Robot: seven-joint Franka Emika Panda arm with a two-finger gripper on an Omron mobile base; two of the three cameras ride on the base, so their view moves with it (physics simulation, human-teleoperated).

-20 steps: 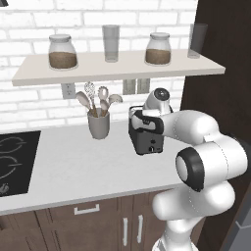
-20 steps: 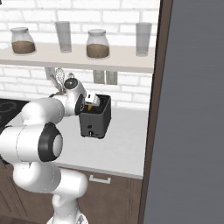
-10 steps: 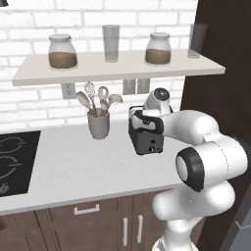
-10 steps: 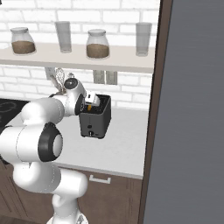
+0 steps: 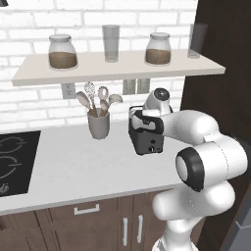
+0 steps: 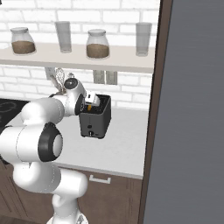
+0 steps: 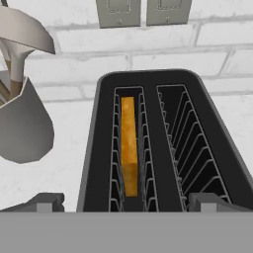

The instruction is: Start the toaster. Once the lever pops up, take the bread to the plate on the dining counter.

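The dark toaster [image 5: 147,137] stands on the white worktop, also seen from the other side as toaster [image 6: 95,119]. From above, the toaster [image 7: 153,99] has the bread [image 7: 129,148] sunk upright in its left slot, golden crust edge up; the right slot holds nothing. My gripper [image 7: 127,203] hovers just over the toaster's near end, open, fingertips [image 7: 47,201] spread wider than both slots. The gripper [image 6: 91,99] sits at the toaster's top rim, with a sliver of orange bread [image 6: 89,105] under it. The plate and the dining counter are out of view.
A grey utensil cup [image 5: 98,125] with spoons stands left of the toaster. A shelf [image 5: 117,66] with jars and glasses hangs above. The black cooktop [image 5: 14,159] lies far left. A tall dark panel [image 6: 192,109] closes the right side. Wall outlets [image 7: 141,12] sit behind the toaster.
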